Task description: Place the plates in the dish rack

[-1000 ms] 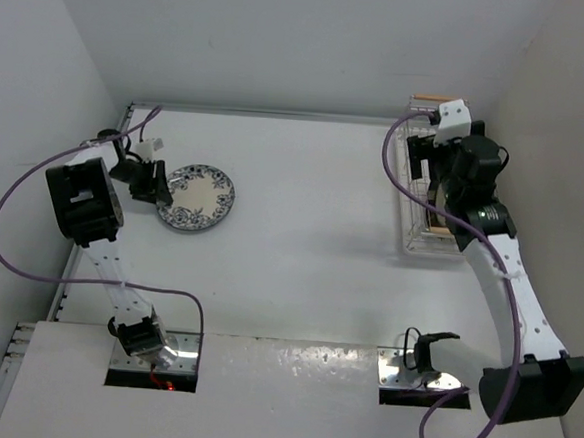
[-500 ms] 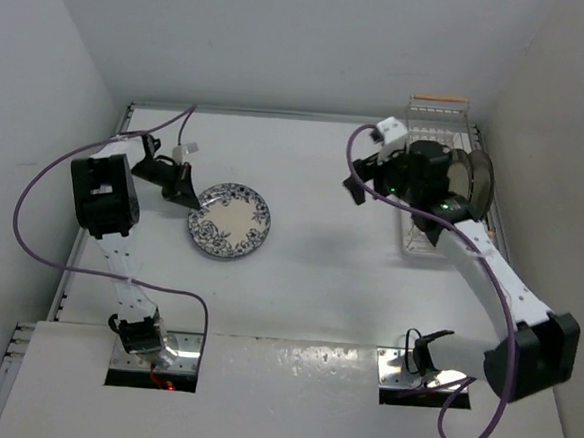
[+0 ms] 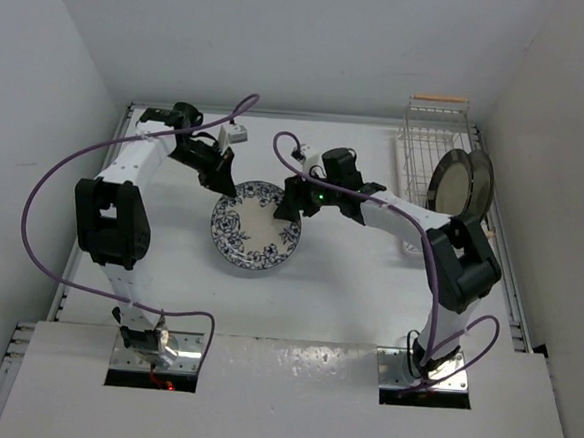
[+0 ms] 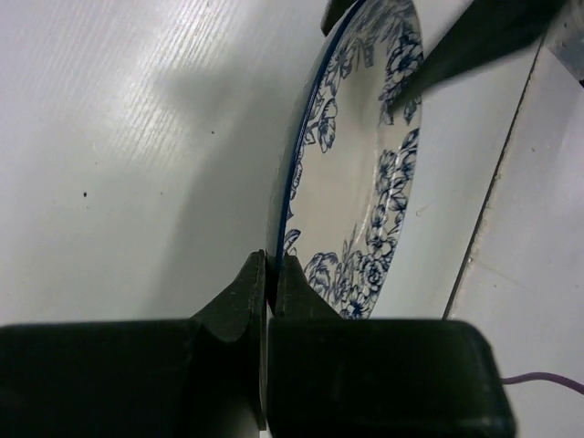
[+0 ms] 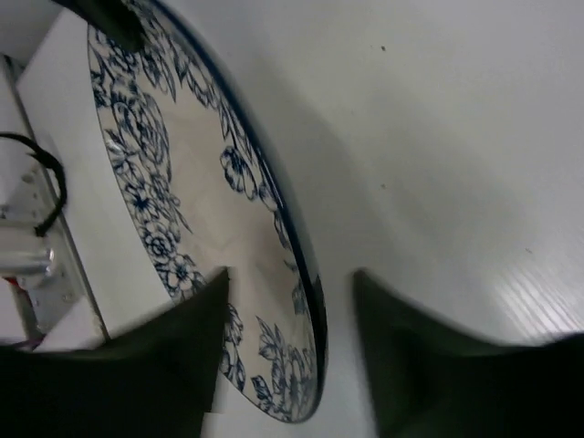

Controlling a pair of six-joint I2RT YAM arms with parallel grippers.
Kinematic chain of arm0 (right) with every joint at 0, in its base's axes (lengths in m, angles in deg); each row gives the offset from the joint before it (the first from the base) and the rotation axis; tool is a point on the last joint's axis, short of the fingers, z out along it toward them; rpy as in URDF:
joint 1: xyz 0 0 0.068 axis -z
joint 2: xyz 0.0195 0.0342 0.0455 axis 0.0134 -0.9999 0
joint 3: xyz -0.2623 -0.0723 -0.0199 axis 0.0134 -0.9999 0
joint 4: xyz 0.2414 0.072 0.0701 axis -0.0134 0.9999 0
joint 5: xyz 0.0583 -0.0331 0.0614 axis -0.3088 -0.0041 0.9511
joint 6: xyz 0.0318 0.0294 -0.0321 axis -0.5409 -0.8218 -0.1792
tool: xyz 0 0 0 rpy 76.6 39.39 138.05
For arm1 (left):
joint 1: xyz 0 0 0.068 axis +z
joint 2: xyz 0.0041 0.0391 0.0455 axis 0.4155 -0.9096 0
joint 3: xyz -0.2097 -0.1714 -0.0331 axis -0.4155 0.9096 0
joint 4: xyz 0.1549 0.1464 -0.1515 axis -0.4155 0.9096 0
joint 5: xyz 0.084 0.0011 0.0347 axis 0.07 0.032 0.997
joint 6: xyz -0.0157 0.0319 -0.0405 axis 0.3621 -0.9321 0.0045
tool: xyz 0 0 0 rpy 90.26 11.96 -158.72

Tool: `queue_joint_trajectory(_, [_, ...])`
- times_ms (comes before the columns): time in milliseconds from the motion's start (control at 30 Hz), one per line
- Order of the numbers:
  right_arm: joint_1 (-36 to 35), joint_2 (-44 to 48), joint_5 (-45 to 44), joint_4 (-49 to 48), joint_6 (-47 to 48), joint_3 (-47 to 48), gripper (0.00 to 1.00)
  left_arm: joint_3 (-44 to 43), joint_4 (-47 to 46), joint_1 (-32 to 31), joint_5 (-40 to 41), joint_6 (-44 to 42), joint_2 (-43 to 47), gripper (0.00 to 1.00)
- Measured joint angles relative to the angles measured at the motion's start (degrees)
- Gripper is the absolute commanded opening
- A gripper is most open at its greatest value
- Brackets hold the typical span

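The blue floral plate (image 3: 256, 227) hangs tilted over the middle of the table, casting a shadow below it. My left gripper (image 3: 225, 185) is shut on its upper-left rim; in the left wrist view the jaws (image 4: 271, 274) pinch the thin blue edge of the plate (image 4: 365, 182). My right gripper (image 3: 291, 207) is open at the plate's right side. In the right wrist view its fingers (image 5: 292, 310) straddle the rim of the plate (image 5: 173, 173), with a gap on each side. The dish rack (image 3: 424, 148) stands at the back right, with two cream plates (image 3: 462, 183) upright in it.
The rack's wooden handle (image 3: 441, 98) is at its far end, close to the back wall. White walls close in the table on the left, back and right. Purple cables loop from both arms over the table.
My left arm has carried the floral plate rightward to the table's middle. My right arm has swung left from the rack to the plate's rim, and its jaws have narrowed.
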Motion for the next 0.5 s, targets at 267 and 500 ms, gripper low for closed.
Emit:
queue_joint_trajectory(267, [-0.5, -2.3, 4.3, -7.2, -6.1, -1.0, 0.00, -0.2, -1.3, 1.2, 0.4, 1.2, -0.2, 0.54])
queue_joint_trajectory(500, [2.8, 5.6, -4.7, 0.8, -3.2, -1.1, 0.00, -3.7, -6.8, 1.3, 16.1, 17.5, -0.2, 0.85])
